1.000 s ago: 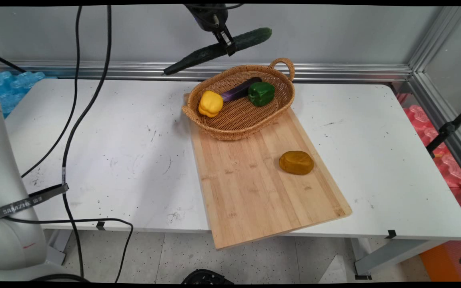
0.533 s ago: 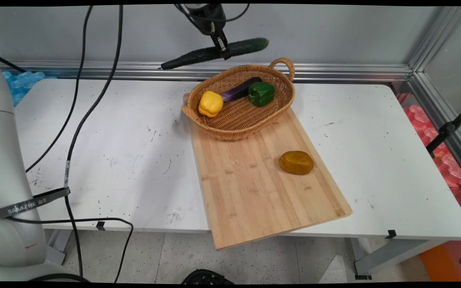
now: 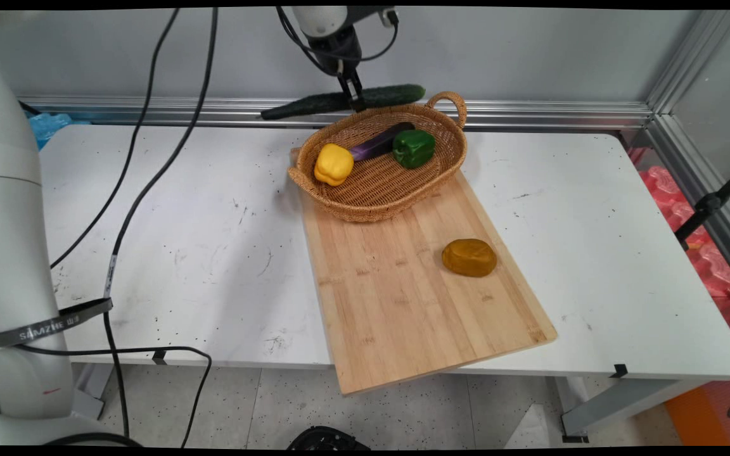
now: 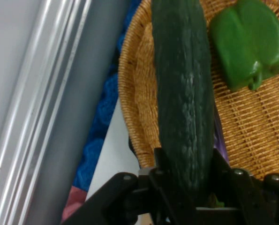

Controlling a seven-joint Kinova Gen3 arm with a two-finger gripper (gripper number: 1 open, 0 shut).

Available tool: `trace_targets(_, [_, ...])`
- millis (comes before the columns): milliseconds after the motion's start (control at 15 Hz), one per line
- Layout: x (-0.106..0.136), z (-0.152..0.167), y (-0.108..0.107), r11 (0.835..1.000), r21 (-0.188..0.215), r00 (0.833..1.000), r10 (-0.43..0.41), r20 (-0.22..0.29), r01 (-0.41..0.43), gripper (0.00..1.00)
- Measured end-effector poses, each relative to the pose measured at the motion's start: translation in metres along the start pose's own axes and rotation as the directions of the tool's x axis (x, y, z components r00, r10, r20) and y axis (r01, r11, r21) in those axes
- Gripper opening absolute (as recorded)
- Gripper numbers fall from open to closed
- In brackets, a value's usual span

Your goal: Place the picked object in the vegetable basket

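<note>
My gripper (image 3: 357,101) is shut on a long dark green cucumber (image 3: 343,101) and holds it nearly level just above the far rim of a wicker basket (image 3: 441,168). In the hand view the cucumber (image 4: 184,93) runs up from between the fingers (image 4: 188,187), over the basket's rim (image 4: 132,93). Inside the basket lie a yellow pepper (image 3: 332,164), a purple eggplant (image 3: 379,144) and a green pepper (image 3: 414,148), the last also visible as the green pepper (image 4: 249,42) in the hand view.
The basket stands on the far end of a wooden cutting board (image 3: 403,297) that overhangs the table's near edge. A brown potato (image 3: 469,257) lies on the board's right side. Black cables (image 3: 149,158) hang over the table's left part. An aluminium rail (image 3: 530,114) runs behind the table.
The gripper has come down with the cucumber toward the basket's far rim, and the cucumber has levelled out from tilted to almost horizontal.
</note>
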Motion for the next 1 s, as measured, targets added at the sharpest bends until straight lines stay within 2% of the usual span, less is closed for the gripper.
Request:
trace_targets(600, [0.007, 0.051, 0.007, 0.999, -0.051, 1.000, 0.019, 0.016, -0.018, 0.00])
trace_targets(667, [0.008, 0.054, 0.008, 0.998, -0.056, 1.000, 0.019, 0.011, -0.019, 1.00])
trace_targets(1000, [0.014, 0.057, 0.010, 0.997, -0.068, 0.999, 0.024, -0.021, -0.025, 1.00])
